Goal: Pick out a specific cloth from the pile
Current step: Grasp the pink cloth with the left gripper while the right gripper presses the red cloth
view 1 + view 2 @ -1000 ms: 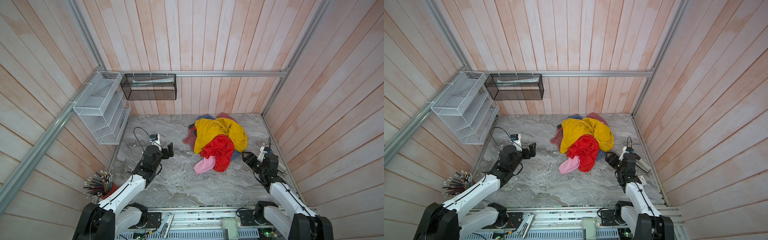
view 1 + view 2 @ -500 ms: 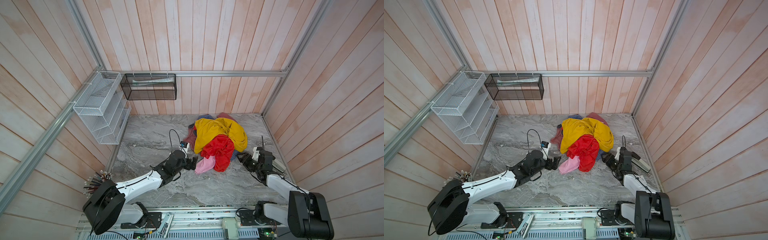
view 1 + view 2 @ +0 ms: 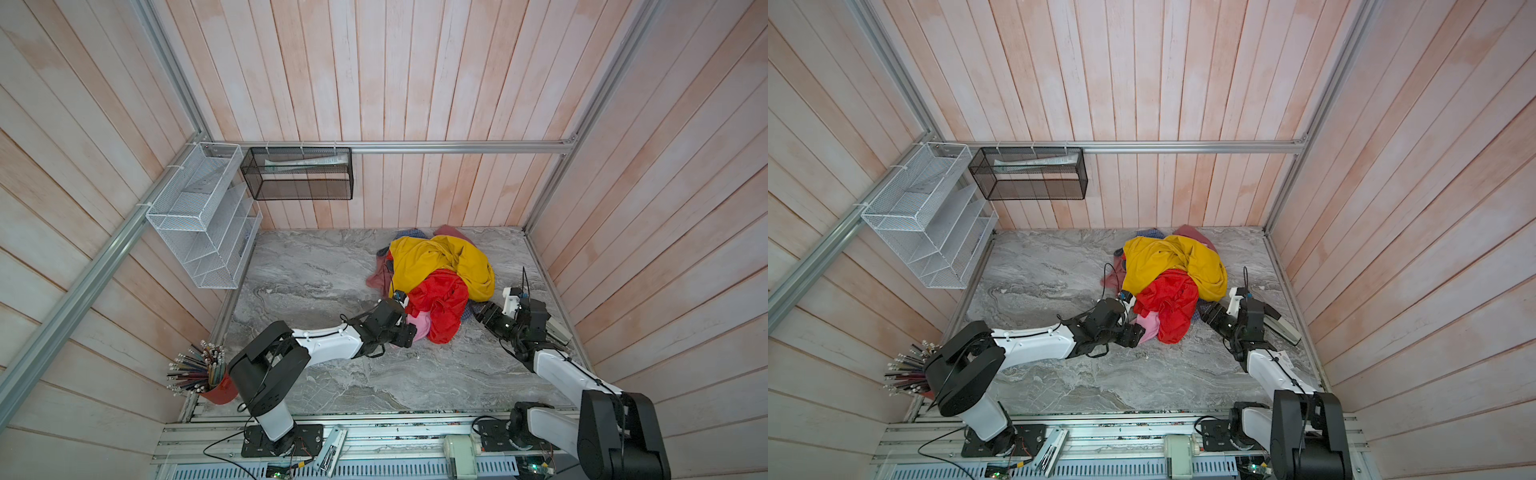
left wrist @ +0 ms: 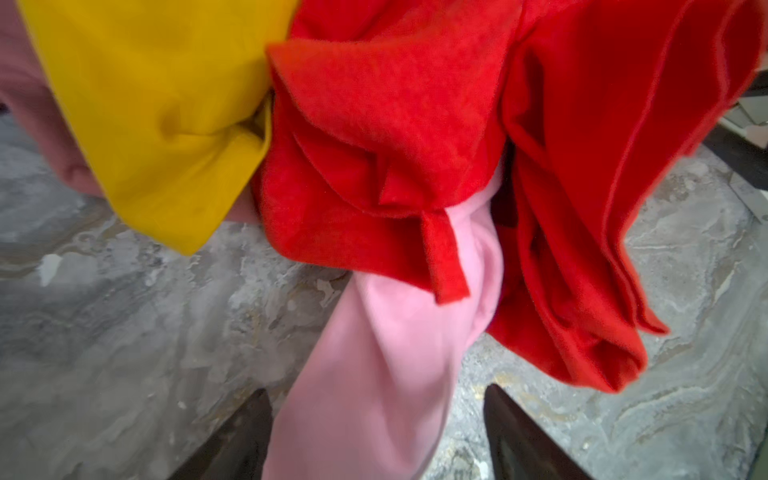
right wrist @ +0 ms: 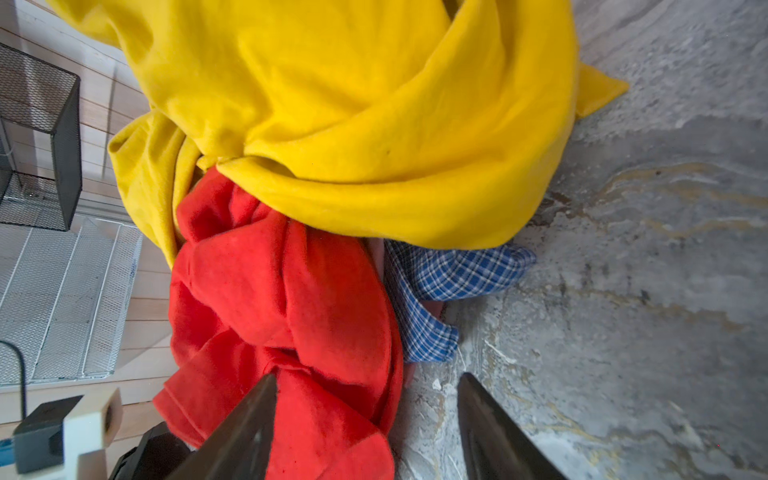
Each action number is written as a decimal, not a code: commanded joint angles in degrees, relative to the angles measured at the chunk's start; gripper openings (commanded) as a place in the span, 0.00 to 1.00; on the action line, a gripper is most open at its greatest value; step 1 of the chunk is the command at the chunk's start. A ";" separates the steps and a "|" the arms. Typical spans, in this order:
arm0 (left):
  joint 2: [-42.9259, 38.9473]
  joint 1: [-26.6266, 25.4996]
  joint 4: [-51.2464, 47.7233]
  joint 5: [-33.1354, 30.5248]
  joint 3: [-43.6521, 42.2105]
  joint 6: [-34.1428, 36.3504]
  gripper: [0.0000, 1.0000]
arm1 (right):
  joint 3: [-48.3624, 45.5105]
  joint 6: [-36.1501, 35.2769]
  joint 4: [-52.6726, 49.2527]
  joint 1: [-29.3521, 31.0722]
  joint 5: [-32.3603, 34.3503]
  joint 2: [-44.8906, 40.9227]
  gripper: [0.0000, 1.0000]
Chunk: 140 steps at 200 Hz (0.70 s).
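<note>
Cloth (image 3: 420, 326), light pink: pokes out at 7 o'clock of pile (image 3: 436, 266), under red garment (image 3: 440, 303). Step, as judged: grasp. Left gripper (image 4: 376, 390) wide open, straddling the cloth, not clamped. Right gripper (image 5: 368, 376) part open, empty, at pile's 4 o'clock. Next: close, draw toward 8 o'clock, red garment may drag. Left arm has come in from 9 o'clock since earlier frame.

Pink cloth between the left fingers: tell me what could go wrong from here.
1. The cloth runs under the red garment, whose flap lies across it; pulling may drag the red one along.
2. The left gripper stands open around the cloth with a gap on one side; a shallow close could slip off.
3. The right gripper, open, sits by the red garment's edge; closing there could catch the wrong piece.
</note>
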 commanded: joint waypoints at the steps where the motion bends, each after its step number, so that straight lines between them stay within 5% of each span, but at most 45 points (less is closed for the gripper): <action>1: 3.52 -0.45 -3.76 1.44 3.26 0.03 0.74 | 1.30 -1.59 0.26 0.20 -1.88 -0.81 0.70; 24: 4.85 -0.58 -4.09 2.55 4.90 -0.44 0.57 | 1.36 -2.79 2.23 0.27 -5.18 -1.90 0.71; 49: 4.37 -0.71 -5.06 2.15 6.08 -0.39 0.20 | 1.46 -4.85 3.48 0.49 -9.70 -2.84 0.72; 70: 2.88 -0.72 -6.31 0.65 7.69 -0.02 0.02 | 2.30 -7.48 2.70 1.35 -13.75 -3.02 0.72; 140: 1.37 -0.71 -13.94 -1.63 18.65 3.10 0.00 | 5.63 -12.89 2.59 8.14 -22.87 -2.38 0.70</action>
